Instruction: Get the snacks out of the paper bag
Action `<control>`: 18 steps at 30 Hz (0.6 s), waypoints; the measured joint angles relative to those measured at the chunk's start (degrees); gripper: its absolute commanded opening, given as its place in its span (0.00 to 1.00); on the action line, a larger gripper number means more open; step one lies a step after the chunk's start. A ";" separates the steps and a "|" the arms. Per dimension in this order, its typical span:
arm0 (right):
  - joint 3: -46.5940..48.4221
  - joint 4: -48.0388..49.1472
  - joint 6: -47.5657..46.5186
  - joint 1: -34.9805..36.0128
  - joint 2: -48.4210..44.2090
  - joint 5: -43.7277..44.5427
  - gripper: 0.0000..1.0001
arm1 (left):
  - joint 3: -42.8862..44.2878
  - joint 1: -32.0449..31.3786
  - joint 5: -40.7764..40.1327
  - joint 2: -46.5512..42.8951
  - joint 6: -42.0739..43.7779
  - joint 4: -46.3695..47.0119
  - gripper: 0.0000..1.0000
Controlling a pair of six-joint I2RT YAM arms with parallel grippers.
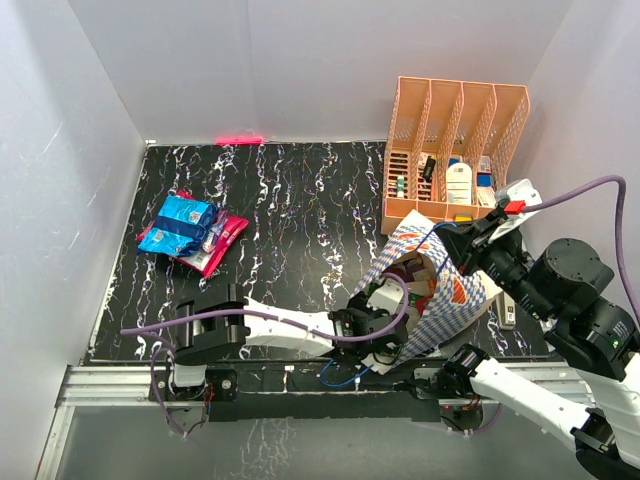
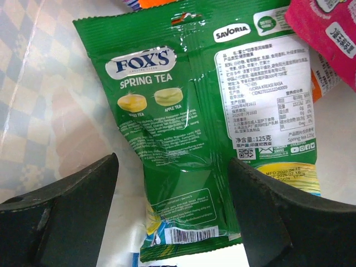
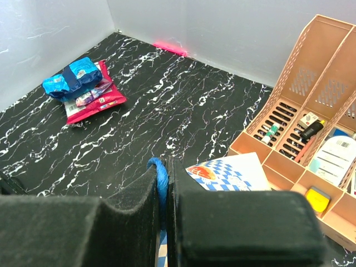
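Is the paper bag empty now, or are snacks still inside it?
Not empty: the left wrist view shows a green packet and a pink packet inside the paper bag.

The gap between the left gripper's (image 2: pixel 173 161) spread fingers is filled by a green foil packet (image 2: pixel 183 128), its corner overlapped by a magenta packet (image 2: pixel 328 39). Bare black marbled tabletop (image 1: pixel 300 220) is left between the blue-and-magenta packet pile (image 1: pixel 190 232) and the peach slotted organizer (image 1: pixel 450 150).
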 measured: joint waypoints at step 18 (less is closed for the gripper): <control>-0.07 0.22 0.04 0.00 -0.02 -0.61 0.07 | 0.44 -0.24 -1.62 2.23 -7.48 0.02 0.00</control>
